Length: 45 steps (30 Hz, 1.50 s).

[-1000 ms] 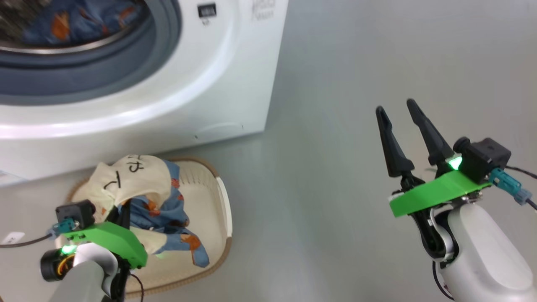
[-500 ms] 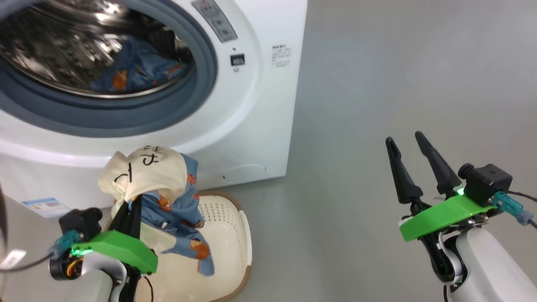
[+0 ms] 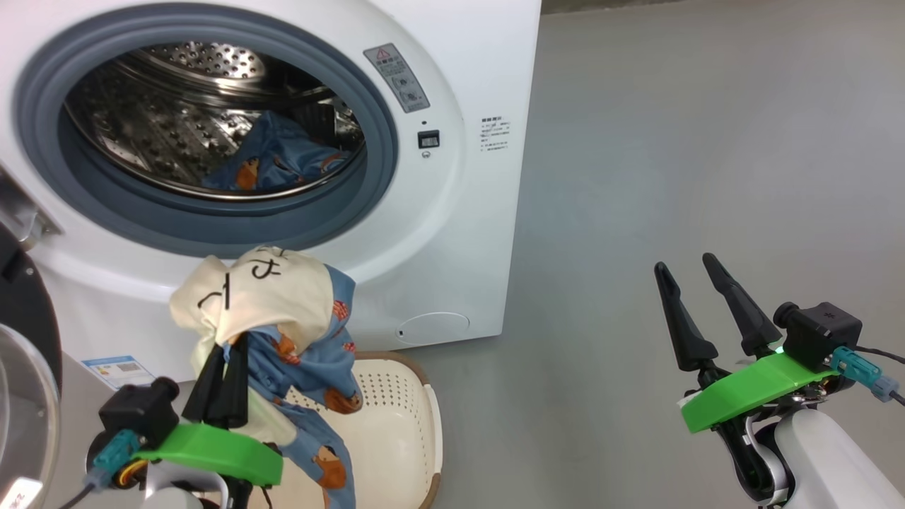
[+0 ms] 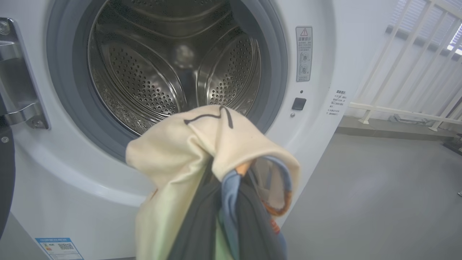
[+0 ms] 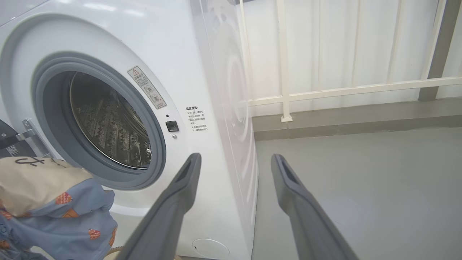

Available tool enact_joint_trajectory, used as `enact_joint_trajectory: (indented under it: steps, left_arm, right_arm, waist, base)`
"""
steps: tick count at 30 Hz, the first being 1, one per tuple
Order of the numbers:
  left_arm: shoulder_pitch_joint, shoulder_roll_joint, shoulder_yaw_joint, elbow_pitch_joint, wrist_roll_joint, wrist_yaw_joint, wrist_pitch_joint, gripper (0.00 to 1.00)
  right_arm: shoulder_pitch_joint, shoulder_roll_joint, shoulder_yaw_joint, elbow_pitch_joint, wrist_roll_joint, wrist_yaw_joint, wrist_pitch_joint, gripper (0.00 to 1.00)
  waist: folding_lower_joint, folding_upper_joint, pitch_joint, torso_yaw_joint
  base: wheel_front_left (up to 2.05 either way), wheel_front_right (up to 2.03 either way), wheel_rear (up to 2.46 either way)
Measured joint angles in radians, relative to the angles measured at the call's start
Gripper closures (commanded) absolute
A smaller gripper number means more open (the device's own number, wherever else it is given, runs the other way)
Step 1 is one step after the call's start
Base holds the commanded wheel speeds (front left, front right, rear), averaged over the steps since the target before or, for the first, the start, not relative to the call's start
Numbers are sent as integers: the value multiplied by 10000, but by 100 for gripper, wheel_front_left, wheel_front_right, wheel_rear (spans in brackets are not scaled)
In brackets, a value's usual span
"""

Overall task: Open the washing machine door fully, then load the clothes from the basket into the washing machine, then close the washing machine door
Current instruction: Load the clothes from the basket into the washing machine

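Pinching the clothes between the shut fingers of the left hand, gripping a fold low in the bundle, with cream fabric draping over the fingertips and a blue printed tail dangling down. Holding that bundle lifted above the basket, just in front of the washing machine and below the lip of its grey-blue seal. Facing the open steel drum, with one blue garment already lying inside. Leaving the washing machine door swung wide at the left edge. Holding the right hand spread open and empty, well apart over the bare floor.

Probably heading for the drum next. Risking a snag there: dragging the dangling tail across the seal lip and leaving fabric draped out of the opening, later jamming the door. Also risking a slip, gripping only one fold of a loose, top-heavy bundle. Possibly brushing the door hinge on the left when swinging in.
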Motion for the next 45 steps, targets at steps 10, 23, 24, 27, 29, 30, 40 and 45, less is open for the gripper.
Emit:
enact_joint_trajectory:
  steps: [10, 23, 24, 27, 29, 30, 40, 45]
  left_arm:
    - [468, -69, 25, -840, 2, 169, 0, 100]
    - [452, -59, 71, -1037, -2, 253, 0, 100]
    - [435, -59, 69, -1032, -2, 253, 0, 100]
    - [234, -59, 59, -961, -2, 251, 0, 100]
    - [-38, -59, 50, -846, 0, 249, 0, 100]
    - [-209, -61, 44, -754, 0, 247, 0, 100]
    - [-2552, -130, 472, 777, 117, -21, -31, 100]
    - [-4138, -31, 694, 2088, 240, -201, -42, 100]
  right_arm:
    - [26, -82, 12, 17, 4, 0, 0, 0]
    - [24, -86, 19, 15, 4, 0, 0, 0]
    - [24, -86, 19, 12, 4, -2, 0, 0]
    - [22, -86, 17, -8, 4, 0, 0, 0]
    - [19, -86, 17, -44, 4, -2, 0, 0]
    - [15, -86, 17, -61, 4, -2, 0, 0]
    - [-297, -242, 52, -192, -12, 0, 0, 0]
    - [-667, -341, 56, -349, -27, 0, 0, 0]
  waist:
    - [1, 0, -29, 113]
    - [1, 0, 158, 18]
    - [1, 0, 178, 14]
    - [1, 0, 257, 10]
    - [1, 0, 347, 4]
    - [2, 0, 402, 0]
    - [2, 0, 1215, -88]
    - [2, 0, 1821, -210]
  base:
    - [0, 0, 0]
    - [0, 0, 0]
    - [0, 0, 0]
    - [0, 0, 0]
    - [0, 0, 0]
    - [0, 0, 0]
    - [0, 0, 0]
    - [0, 0, 0]
